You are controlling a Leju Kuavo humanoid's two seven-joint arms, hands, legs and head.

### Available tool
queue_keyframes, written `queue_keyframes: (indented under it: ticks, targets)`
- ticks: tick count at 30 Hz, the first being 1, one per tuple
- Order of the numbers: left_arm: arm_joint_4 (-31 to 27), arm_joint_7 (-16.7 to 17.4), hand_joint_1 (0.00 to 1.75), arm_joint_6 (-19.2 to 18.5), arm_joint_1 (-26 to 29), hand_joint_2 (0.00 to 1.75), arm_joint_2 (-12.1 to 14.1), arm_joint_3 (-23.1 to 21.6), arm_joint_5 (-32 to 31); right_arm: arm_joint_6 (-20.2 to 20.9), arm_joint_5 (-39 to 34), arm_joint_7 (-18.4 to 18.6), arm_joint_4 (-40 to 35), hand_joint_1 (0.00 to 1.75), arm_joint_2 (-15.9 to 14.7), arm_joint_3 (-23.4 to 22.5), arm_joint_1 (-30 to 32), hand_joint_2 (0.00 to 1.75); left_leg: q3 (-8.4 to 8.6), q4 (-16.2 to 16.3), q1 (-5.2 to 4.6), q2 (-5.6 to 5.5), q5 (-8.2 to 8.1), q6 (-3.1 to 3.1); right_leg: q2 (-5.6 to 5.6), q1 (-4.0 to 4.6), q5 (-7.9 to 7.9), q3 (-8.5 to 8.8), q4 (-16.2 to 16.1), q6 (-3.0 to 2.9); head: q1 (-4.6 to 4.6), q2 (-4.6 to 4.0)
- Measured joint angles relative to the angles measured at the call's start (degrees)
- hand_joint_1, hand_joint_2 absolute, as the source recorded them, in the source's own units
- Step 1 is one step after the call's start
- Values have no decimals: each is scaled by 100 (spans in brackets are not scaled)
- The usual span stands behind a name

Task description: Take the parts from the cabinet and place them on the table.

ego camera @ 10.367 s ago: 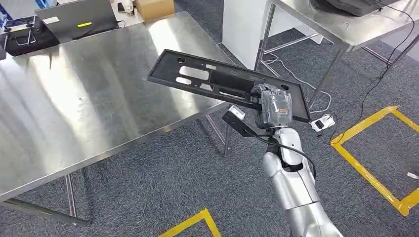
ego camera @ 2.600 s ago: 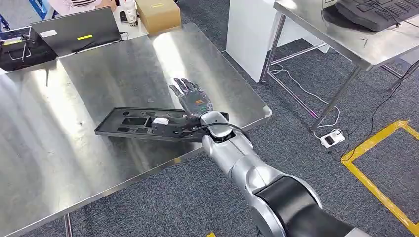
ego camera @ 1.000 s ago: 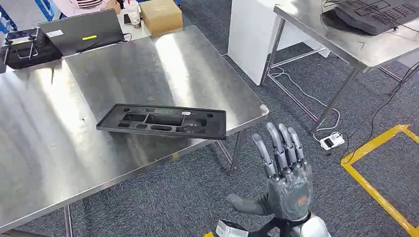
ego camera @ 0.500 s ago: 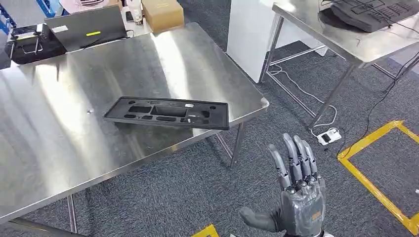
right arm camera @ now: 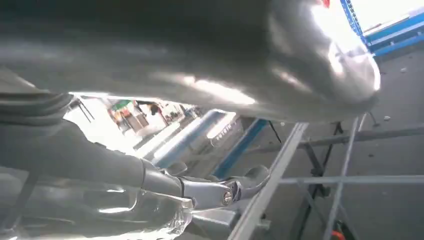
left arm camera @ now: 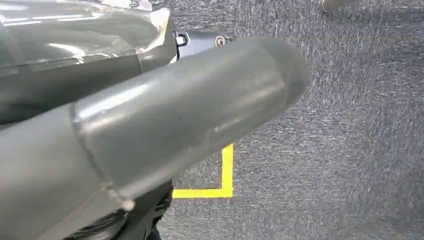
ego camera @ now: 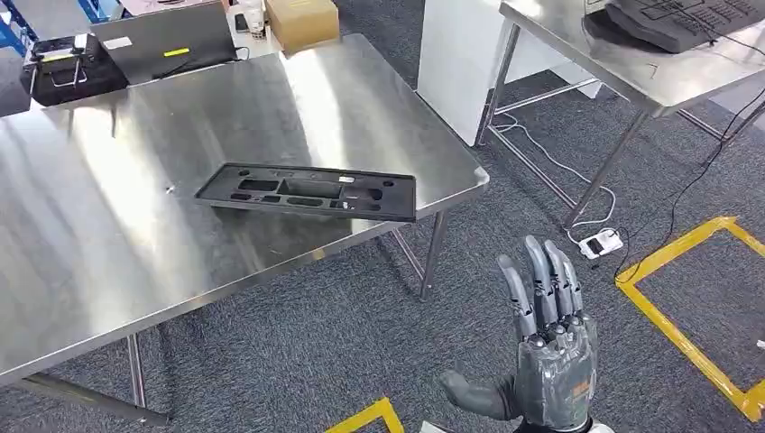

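A long black plastic part point(ego camera: 307, 191) with several cut-outs lies flat on the steel table point(ego camera: 135, 244), near its front right corner, with nothing touching it. My right hand point(ego camera: 550, 361) is raised over the carpet, well in front of and to the right of the table, fingers straight and spread, thumb out, holding nothing. In the right wrist view the thumb point(right arm camera: 150, 45) crosses close to the lens, with table legs behind it. My left hand's thumb point(left arm camera: 190, 110) sticks out over grey carpet and yellow tape, with nothing against it.
A second steel table point(ego camera: 631, 63) at the right rear carries more black parts point(ego camera: 686, 20). A white cabinet point(ego camera: 456, 63) stands between the tables. A cardboard box point(ego camera: 302, 20) and a black case point(ego camera: 68, 68) sit at the far edge. Yellow floor tape point(ego camera: 686, 325) and a power strip point(ego camera: 597, 244) lie on the carpet.
My right hand carried the black part over, laid it on the table, let go and pulled back off the table. In the last second the hand stays open and the view has shifted slightly.
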Motion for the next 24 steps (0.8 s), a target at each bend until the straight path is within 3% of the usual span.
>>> queue_keyframes:
  ticks: [2,3,4,6,7,8,9,11,12,13,14,16,17,18,20,22,23,24]
  targets:
    - [0,0,0,-2,-3,0,0,0,-2,2,-13,-18,-7,0,9,0,3,0,-42,-23,-35,6,59,118,3,13,74,-36,-50,116,0,0]
    - [0,-6,0,-7,-10,0,-2,0,-17,11,-55,-59,-15,0,9,-7,-6,0,-50,-86,7,46,139,217,8,-5,-6,-98,47,123,4,0]
    - [0,-17,0,-20,-25,0,-7,0,-35,28,-126,-122,-15,0,13,-33,-11,0,-99,-94,-11,48,177,276,13,3,-200,-203,243,82,6,0]
    - [2,-33,0,-22,-34,0,2,4,-74,88,-260,-263,-15,0,33,-103,-16,0,-195,-92,-41,63,249,344,21,-1,-706,-535,1113,-9,26,0]
    - [4,-53,0,-24,-40,0,2,4,-114,116,-374,-352,-13,0,42,-147,-18,0,-255,-85,-59,72,288,350,21,-2,-895,-696,1574,-6,26,0]
    - [9,-61,0,-24,-43,0,2,4,-129,142,-465,-418,-11,0,57,-177,-19,0,-303,-79,-73,73,325,351,23,3,-951,-743,1811,29,26,0]
    - [13,-74,0,-24,-48,0,2,4,-131,175,-534,-477,-9,0,72,-203,-19,0,-348,-78,-88,74,360,350,23,2,-900,-644,1746,76,26,0]
    - [20,-85,0,-24,-61,0,2,4,-149,197,-610,-538,-7,0,100,-249,-20,0,-424,-68,-102,61,431,327,22,8,-589,-33,847,163,26,0]
    - [22,-139,0,30,-59,0,2,4,-250,224,-668,-579,-7,0,105,-256,-32,0,-451,-56,-102,50,455,308,23,8,-469,328,275,169,24,0]
    - [90,-307,0,279,-5,0,2,-77,-555,316,-821,-679,-2,0,105,-254,-107,0,-478,-36,-111,61,473,286,24,13,-497,602,-195,119,33,0]
    - [325,-598,0,853,21,0,9,-305,-1155,451,-1043,-825,31,0,107,-251,-221,0,-492,-33,-135,77,515,251,43,84,-383,585,-130,116,20,0]
    - [1458,-1019,0,2525,-147,0,101,-992,-2314,639,-1323,-1049,127,0,164,-273,-450,0,-518,-25,-151,64,582,206,38,62,-374,444,-147,100,17,0]
    - [1958,-1134,0,3049,-229,0,127,-1349,-2544,695,-1357,-1101,183,0,210,-288,-548,0,-541,-44,-155,40,615,162,23,49,-346,419,-160,49,15,0]
    - [2277,-1197,0,3205,-280,0,188,-1575,-2544,723,-1383,-1145,212,0,242,-293,-616,0,-588,13,-122,32,588,138,-1,-82,-278,403,-195,-37,15,0]
    - [2949,-1263,0,3283,-370,0,235,-1914,-2522,772,-1412,-1215,251,0,295,-299,-690,0,-789,532,-82,23,9,89,-12,-38,-183,305,-194,-163,2,0]
    - [3358,-1301,0,3309,-391,0,363,-2103,-2492,796,-1427,-1246,297,0,337,-306,-698,0,-1096,1442,-47,19,-517,16,-2,-23,-114,244,-176,-157,2,0]
    - [3526,-1314,0,3311,-403,0,420,-2175,-2468,802,-1443,-1259,324,0,348,-315,-714,0,-1182,1739,-33,22,-600,-15,-6,-24,-86,186,-152,-146,2,0]
    - [3672,-1316,0,3327,-403,0,489,-2240,-2457,813,-1447,-1272,356,0,356,-321,-743,0,-1132,1741,-9,24,-510,-41,-36,-32,-77,139,-127,-132,0,0]
